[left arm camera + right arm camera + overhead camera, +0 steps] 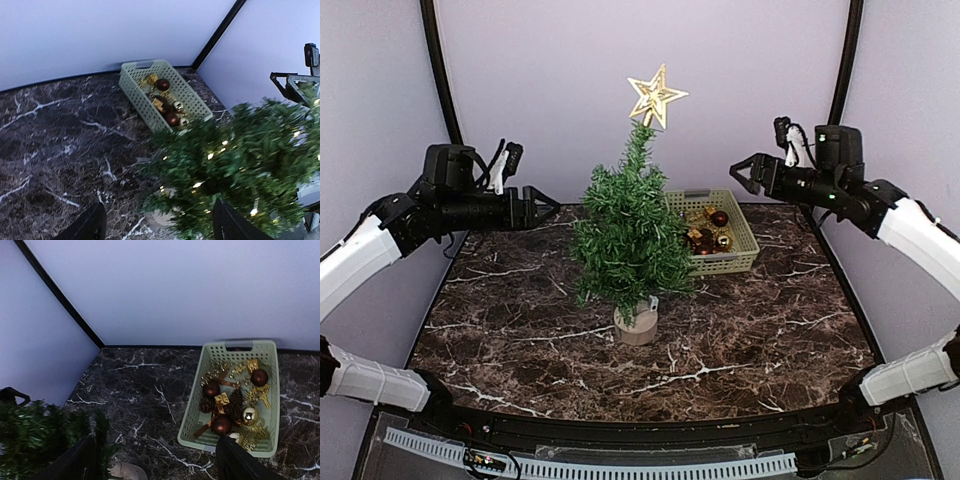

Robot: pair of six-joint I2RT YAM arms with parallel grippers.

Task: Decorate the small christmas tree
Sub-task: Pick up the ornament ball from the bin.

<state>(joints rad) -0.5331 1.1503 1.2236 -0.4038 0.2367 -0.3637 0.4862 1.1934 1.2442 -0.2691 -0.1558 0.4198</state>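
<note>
Centre frame, the small christmas tree (630, 225), star (656, 96) on top, stands on the table (520, 330); left jaws and right jaws hang wide open, empty. Next, I reckon: pick a bauble (719, 217) from the basket (730, 264).

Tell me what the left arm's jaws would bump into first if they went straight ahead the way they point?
Probably the small christmas tree. The left gripper, jaws open, points sideways at its green branches, with only air between. Depth is unclear, so it might only brush them.
</note>
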